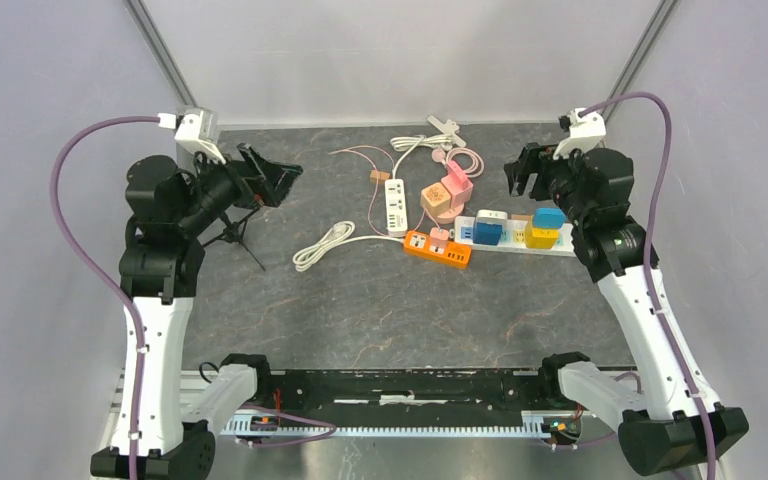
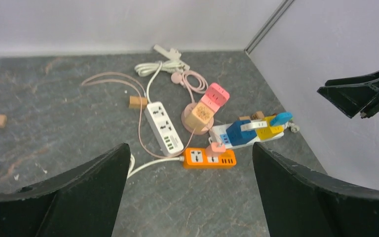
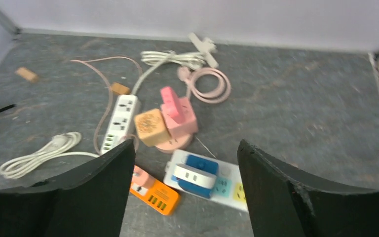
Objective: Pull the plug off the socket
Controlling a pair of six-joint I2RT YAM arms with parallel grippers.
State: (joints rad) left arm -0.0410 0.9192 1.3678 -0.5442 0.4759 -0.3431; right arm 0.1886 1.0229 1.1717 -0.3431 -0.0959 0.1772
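On the desk [image 1: 360, 310], a short power strip [image 1: 450, 254] carries a small plug [image 1: 439, 237]. A long strip [image 1: 516, 247] lies just beside it, toward the right jaws; a coiled cable [image 1: 322, 246] lies toward the left jaws.

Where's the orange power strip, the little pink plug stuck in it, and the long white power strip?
Flat orange plastic power strip [image 2: 197, 157]: left wrist view, on its top face.
Small pink plug [image 2: 218, 147]: left wrist view, on its body.
Long white plastic power strip [image 2: 164, 127]: left wrist view, middle of top face.
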